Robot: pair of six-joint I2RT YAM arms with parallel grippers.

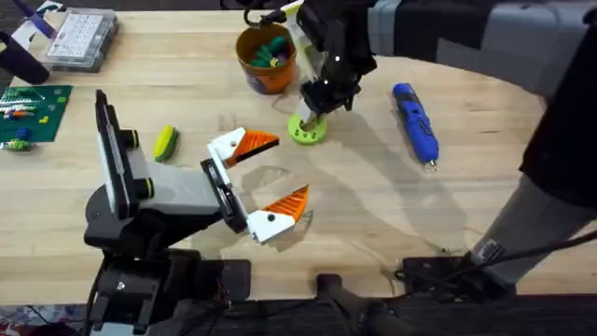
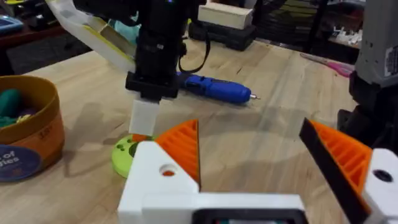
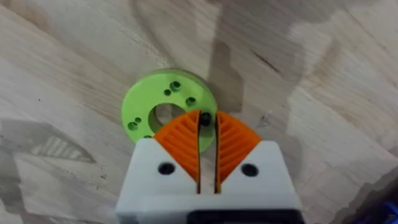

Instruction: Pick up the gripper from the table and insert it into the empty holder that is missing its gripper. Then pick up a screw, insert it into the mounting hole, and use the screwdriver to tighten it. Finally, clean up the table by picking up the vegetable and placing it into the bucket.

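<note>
Nearby, bucket and screwdriver flank disc.

We see a pale wooden table with visible grain, lit evenly from above. Behind its far edge, dark equipment and a pale rectangular box crowd the room.

The bench is pale wood with a matt, grained face. The green disc looks like matt plastic with a faintly layered surface. The right tool has ribbed orange pads set in smooth white plastic. The screwdriver is glossy blue plastic with a thin metal tip. At 12 o'clock, the bucket looks like smooth orange plastic.
</note>
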